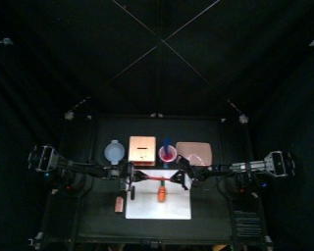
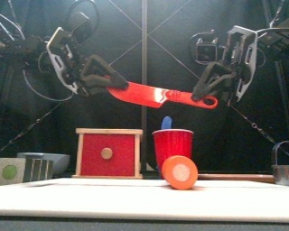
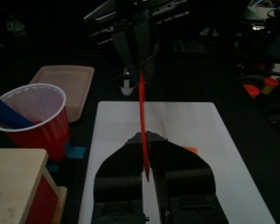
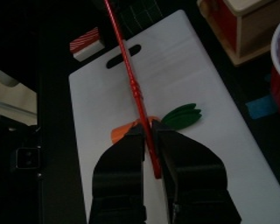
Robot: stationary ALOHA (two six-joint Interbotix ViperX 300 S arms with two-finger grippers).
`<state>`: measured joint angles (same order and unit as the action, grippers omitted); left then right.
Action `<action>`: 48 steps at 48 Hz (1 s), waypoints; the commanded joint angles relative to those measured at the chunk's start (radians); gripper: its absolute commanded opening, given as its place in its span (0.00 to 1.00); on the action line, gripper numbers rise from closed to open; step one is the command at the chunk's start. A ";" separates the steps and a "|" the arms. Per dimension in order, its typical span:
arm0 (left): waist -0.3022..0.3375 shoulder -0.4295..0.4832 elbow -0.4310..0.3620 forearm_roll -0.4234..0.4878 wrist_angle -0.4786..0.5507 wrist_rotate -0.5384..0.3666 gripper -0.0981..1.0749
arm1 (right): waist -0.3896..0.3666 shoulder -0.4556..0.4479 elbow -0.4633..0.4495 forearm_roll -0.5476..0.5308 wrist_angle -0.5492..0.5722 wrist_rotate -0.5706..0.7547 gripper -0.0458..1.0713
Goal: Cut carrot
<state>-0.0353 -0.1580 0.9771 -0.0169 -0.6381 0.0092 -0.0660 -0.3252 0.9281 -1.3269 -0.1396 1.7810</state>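
Carrot lay on the white cutting board, below and just in front of the two pincers, its cut end facing the front camera; in the right wrist view only an orange sliver and its green leaves showed, the rest hidden behind that pincer's jaws. From above it was a small orange-red stick just in front of the arms, hard to make out. A red knife hung in the air above the board, level between the two pincers. The left gripper was pressed together on the blade's tip end, and the right gripper was clamped on the handle end. In each wrist view the knife appeared only as a thin red edge running away from the closed jaws, so its shape could not be read there. Beyond the left gripper, behind the board, stood a red plastic cup with a blue stick in it, and to that gripper's outer side a red-faced wooden box. A small red-and-white striped piece lay off the board's far corner from the right gripper, partly cut off by shadow.
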 commanded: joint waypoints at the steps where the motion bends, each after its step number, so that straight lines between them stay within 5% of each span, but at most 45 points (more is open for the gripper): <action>1: -0.002 -0.008 -0.021 0.028 -0.021 0.015 0.39 | -0.011 -0.011 -0.018 -0.005 0.005 0.003 0.35; 25: -0.017 0.103 0.000 0.057 -0.021 0.109 0.38 | 0.071 -0.130 0.049 -0.055 0.017 0.002 0.35; 48: -0.127 0.258 -0.078 -0.029 -0.037 0.144 0.38 | 0.255 -0.046 0.077 0.057 0.075 0.003 0.35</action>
<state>-0.1457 0.0844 0.9081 -0.0322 -0.6734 0.1427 0.1534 -0.3774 1.0109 -1.2993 -0.0660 1.7794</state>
